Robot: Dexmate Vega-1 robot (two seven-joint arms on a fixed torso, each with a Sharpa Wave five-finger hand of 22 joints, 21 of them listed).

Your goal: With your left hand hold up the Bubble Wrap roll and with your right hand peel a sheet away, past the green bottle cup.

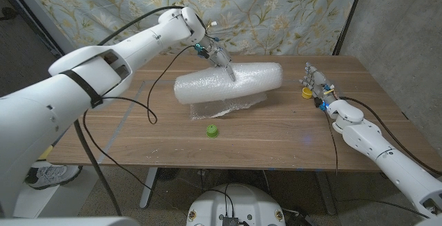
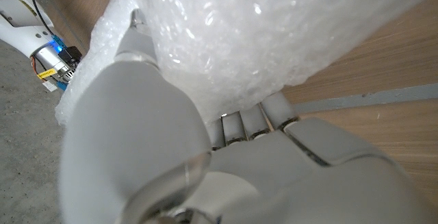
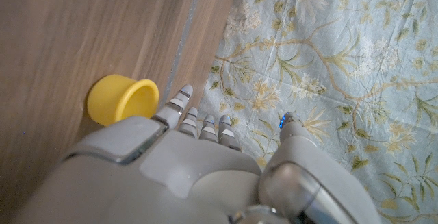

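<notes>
we find the bubble wrap roll [image 1: 228, 82] held up above the middle of the tabletop [image 1: 276, 126], a loose sheet [image 1: 228, 106] trailing beneath its near side, the green cup [image 1: 212, 132] just in front. our left hand [image 1: 219, 61] grips the roll and holds it up, fingers [image 2: 250, 122] tucked against it. our right hand [image 1: 316, 88] waits beside a yellow cup [image 1: 306, 93], fingers [image 3: 198, 125] apart, holding nothing. we judge the roll light, soft and slippery; the loose edge is the place to pinch.
</notes>
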